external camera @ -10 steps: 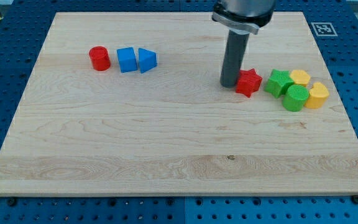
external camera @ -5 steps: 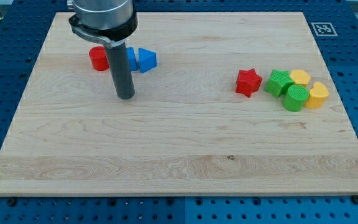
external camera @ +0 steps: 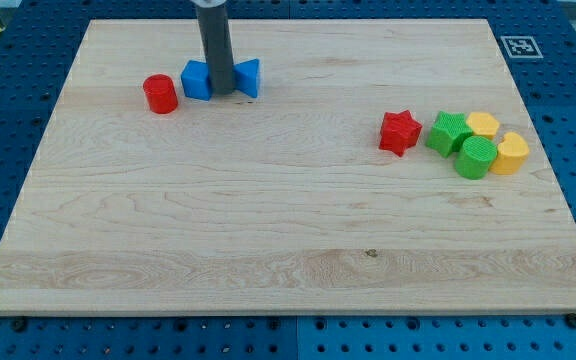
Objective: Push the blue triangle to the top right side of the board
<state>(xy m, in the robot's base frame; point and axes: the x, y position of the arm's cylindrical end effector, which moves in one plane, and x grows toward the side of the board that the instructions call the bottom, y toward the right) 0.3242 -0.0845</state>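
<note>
The blue triangle (external camera: pixel 249 77) lies on the wooden board (external camera: pixel 288 230) at the upper left. My tip (external camera: pixel 223 93) stands between it and a blue cube (external camera: pixel 197 80), touching or nearly touching both. The rod hides the triangle's left edge and the cube's right edge. A red cylinder (external camera: pixel 160 94) sits just left of the cube.
At the view's right sits a cluster: a red star (external camera: pixel 400 132), a green block (external camera: pixel 449 132), a green cylinder (external camera: pixel 475 157), and two yellow blocks (external camera: pixel 484 124) (external camera: pixel 512 152). A marker tag (external camera: pixel 520 45) is at the board's top right corner.
My tip went from beside the red star across to the left, then up between the blue cube and blue triangle. Both blue blocks shifted slightly up and apart.
</note>
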